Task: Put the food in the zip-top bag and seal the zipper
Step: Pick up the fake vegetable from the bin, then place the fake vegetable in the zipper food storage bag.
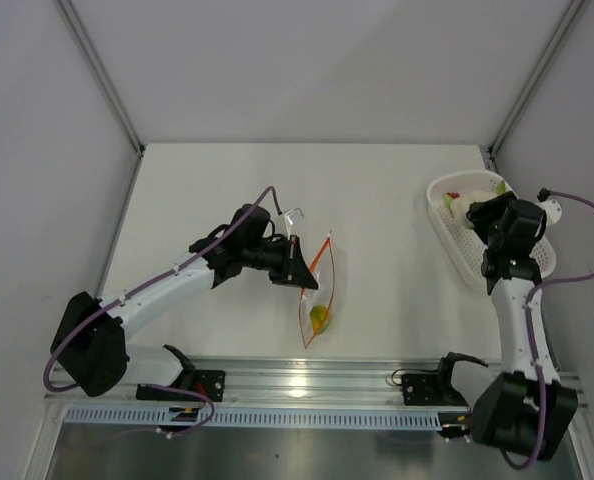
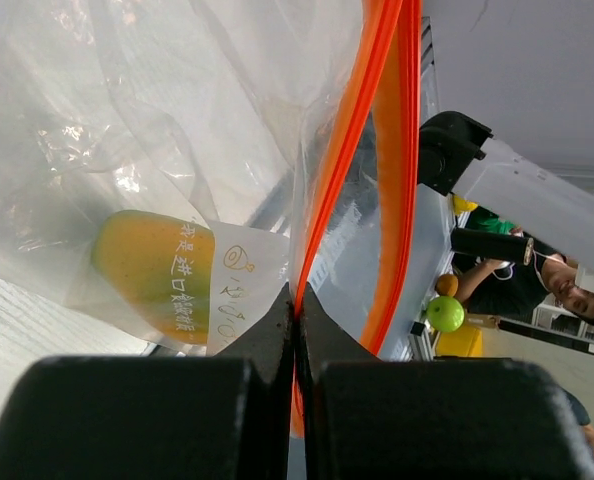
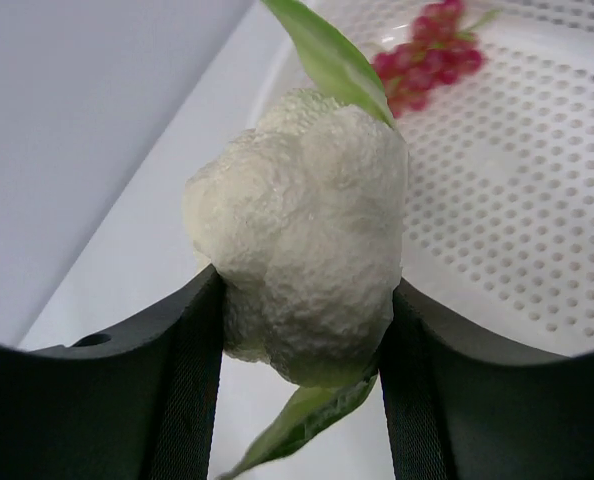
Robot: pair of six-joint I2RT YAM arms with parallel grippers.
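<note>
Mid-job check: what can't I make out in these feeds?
- Top view: the right arm hides its jaws; the dark red grape bunch is too small.
- Left wrist view: the orange-red zipper strip runs off the top edge; a white label covers the yellow-orange fruit's end.
- Right wrist view: the bumpy whitish toy food blocks part of the white mesh basket.

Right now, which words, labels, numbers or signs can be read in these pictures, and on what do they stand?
White label over the yellow-orange toy fruit in the clear crinkly plastic bag: Chinese characters and small symbols, sideways, too blurred to quote.
No other text shows.
</note>
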